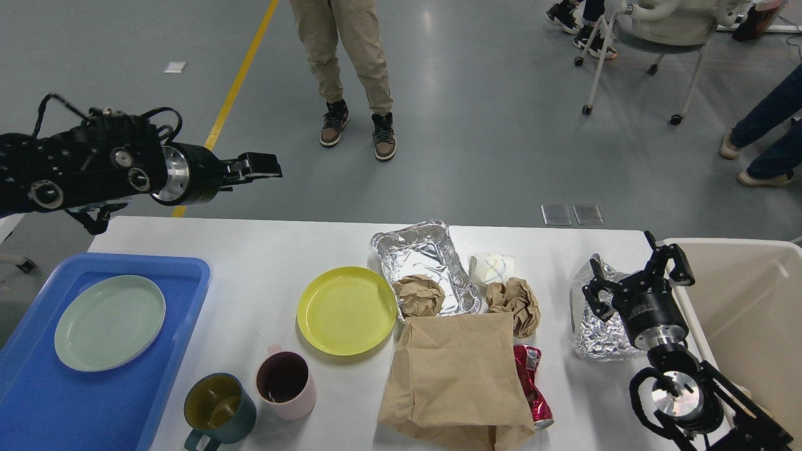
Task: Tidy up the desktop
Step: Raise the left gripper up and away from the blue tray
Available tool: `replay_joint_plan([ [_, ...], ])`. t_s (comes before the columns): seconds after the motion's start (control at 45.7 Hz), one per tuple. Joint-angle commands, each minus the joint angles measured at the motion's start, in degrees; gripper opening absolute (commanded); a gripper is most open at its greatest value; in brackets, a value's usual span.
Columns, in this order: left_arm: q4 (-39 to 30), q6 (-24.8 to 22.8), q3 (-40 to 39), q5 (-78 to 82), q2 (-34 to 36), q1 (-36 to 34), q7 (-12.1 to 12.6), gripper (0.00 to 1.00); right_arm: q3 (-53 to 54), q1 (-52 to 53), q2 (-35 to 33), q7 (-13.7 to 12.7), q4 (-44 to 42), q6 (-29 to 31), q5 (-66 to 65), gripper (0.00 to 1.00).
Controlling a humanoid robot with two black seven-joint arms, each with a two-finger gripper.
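Observation:
The white desktop (263, 250) holds a yellow plate (346, 310), a foil tray (425, 257) with a crumpled brown paper ball (418, 295), a white wad (493, 269), a second paper ball (516, 302), a brown paper bag (456, 376), a crushed red can (532, 383), a pink mug (286, 383) and a green mug (219, 410). My left gripper (262, 166) is raised above the far left edge, pointing right and seen side-on, with nothing visible in it. My right gripper (623, 254) stands open over a crumpled foil piece (592, 341), not closed on it.
A blue tray (188, 275) at the left carries a pale green plate (109, 321). A beige bin (739, 300) stands at the table's right end. Beyond the table, a person's legs (351, 62) stand on the grey floor, and a wheeled chair (651, 37) is further right.

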Motion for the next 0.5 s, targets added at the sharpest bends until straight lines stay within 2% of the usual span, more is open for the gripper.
replay_joint_plan([
  [0.0,-1.1,-0.8,14.8,-0.1,-10.5,-9.2,0.1,0.96,0.0,0.0,0.0,0.0,0.0,0.0,0.0,1.00],
  [0.109,-5.5,-5.4,20.7,-0.9,-15.9,-15.2,0.1,0.96,0.0,0.0,0.0,0.0,0.0,0.0,0.0,1.00],
  [0.372,-15.8,-30.2,25.8,-4.2,-18.7,-30.1,-0.1,0.96,0.0,0.0,0.0,0.0,0.0,0.0,0.0,1.00],
  [0.482,-15.9,-34.9,26.1,-11.9,-19.3,-36.0,-1.5,0.96,0.0,0.0,0.0,0.0,0.0,0.0,0.0,1.00],
])
